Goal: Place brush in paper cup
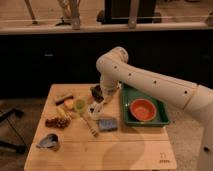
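Observation:
My gripper hangs from the white arm well above the back middle of the wooden table. A dark rounded piece with a white part under it, which looks like the brush, sits right at the gripper's left side. I cannot tell whether it is held. The small white paper cup stands below and in front of the gripper, between the light-green cup and the green tray.
An orange bowl lies in the green tray at the right. A thin yellowish-handled utensil, a blue sponge, grapes, a grey metal cup and small food items fill the table's left half.

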`<state>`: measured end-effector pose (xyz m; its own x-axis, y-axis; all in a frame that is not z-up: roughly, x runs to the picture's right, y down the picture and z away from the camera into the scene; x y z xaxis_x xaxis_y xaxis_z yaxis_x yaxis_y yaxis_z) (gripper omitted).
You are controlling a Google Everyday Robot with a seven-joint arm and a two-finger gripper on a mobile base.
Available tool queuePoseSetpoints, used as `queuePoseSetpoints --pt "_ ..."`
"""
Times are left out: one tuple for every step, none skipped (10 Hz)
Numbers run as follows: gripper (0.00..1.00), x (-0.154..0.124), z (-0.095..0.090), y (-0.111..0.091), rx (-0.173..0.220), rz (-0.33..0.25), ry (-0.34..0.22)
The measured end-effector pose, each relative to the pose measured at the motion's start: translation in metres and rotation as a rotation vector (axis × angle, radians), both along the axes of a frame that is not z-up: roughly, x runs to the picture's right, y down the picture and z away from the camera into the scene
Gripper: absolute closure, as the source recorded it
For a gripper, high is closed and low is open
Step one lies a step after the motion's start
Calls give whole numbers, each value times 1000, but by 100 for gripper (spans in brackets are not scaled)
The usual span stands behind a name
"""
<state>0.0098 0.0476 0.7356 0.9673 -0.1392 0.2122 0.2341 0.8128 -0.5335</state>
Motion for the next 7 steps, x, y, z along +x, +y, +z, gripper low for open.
queuePoseSetpoints --pt "99 0 1 0 2 -6 6" --pt "99 0 3 1 3 -13 15" --pt "99 0 5 2 7 -21 25" --pt "99 -2 8 3 9 -29 32" --pt "99 -3 10 6 9 -37 39" --pt "99 -4 14 8 8 -47 45" --pt "99 -6 16 9 7 -53 48"
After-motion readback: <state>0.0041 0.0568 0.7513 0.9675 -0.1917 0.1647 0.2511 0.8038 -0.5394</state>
